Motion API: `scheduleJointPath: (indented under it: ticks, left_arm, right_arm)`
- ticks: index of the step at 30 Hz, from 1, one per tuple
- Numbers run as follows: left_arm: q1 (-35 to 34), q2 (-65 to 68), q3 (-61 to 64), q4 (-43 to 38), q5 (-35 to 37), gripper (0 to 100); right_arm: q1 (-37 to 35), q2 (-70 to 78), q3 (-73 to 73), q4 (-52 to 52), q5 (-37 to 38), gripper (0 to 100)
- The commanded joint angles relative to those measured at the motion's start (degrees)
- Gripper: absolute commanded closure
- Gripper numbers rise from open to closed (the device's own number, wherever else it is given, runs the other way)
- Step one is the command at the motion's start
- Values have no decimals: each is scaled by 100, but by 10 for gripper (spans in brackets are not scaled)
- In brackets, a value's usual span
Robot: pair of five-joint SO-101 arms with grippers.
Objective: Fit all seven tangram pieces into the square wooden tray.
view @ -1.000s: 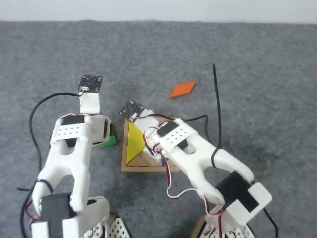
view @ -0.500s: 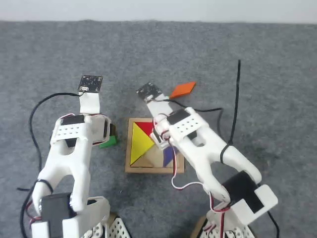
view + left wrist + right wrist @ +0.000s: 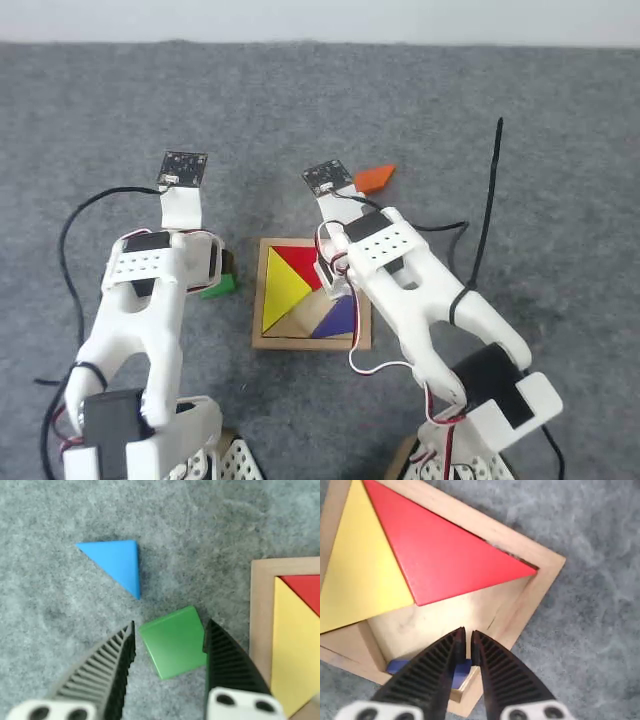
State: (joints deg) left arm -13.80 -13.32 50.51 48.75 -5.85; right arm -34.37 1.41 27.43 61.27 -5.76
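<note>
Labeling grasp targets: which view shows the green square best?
Left wrist view: the green square lies nearly whole inside the open left gripper. The high view catches just a corner of it beside the left arm.

Two white plastic arms [image 3: 140, 310] — black servos [image 3: 112, 420], looping black cables [image 3: 64, 250] — ending in black ribbed fingers [image 3: 107, 675].

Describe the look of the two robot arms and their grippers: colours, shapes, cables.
The left arm and right arm are white plastic with black motors. Each carries a small dark circuit board. Black cables loop beside them; red and white wires cross the right arm. The left gripper and right gripper have black, ridged, tapered fingers.
</note>
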Motion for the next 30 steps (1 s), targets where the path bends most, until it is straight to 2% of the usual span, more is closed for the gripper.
scheduleJointPath:
  ticks: [1,5,12,17,21,25,29,30]
  left_arm:
    - [-35,-132,-136,-114,-44,786]
    - [-35,-132,-136,-114,-44,786]
    - [-35,-132,-136,-114,-44,786]
    - [-35,-132,-136,-114,-44,786]
    - [-35,-132,-136,-114,-44,786]
    - [-35,-132,-136,-114,-44,786]
    - [-35,-132,-136,-114,-44,786]
    - [-35,-132,-136,-114,-44,786]
  right_arm:
    - [4,-356,-264,171,-88,986]
    - [-4,-374,-273,180,-53,974]
    - [-4,-426,-273,145,-35,814]
    - [22,-426,-448,189,9,803]
    - [4,-435,-457,215,598,804]
    - [13,-602,-431,435,1134,831]
    - [198,-1138,-220,435,1503,984]
    - [251,-1279,-79,312,1521,995]
